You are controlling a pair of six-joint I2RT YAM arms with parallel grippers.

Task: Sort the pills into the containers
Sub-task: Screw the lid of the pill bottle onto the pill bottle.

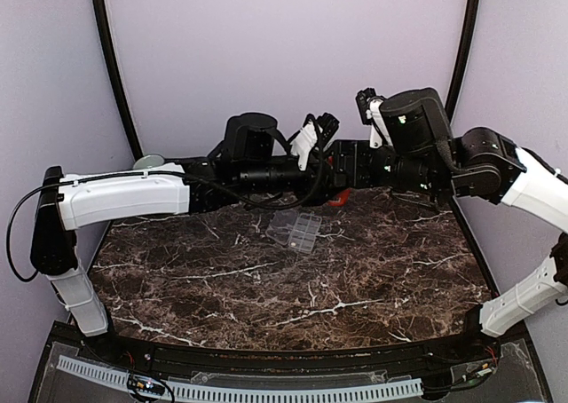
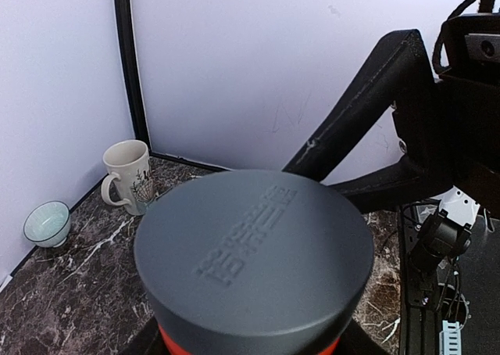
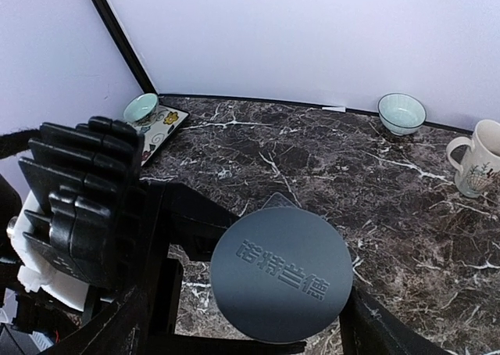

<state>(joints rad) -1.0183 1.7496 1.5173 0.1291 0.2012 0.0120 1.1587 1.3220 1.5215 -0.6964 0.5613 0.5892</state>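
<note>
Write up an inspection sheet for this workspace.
Surface: dark, white-veined marble table.
Job's things: clear organiser box lies mid-table; no loose pills seen.
Clutter: mug; pale bowl; second bowl by a patterned tray.
Grippers: left gripper holds the orange bottle off the table; right gripper flanks its grey cap, contact unclear.
Cables: black cable loops beside the left arm.
Surroundings: plain pale walls, black corner posts.
</note>
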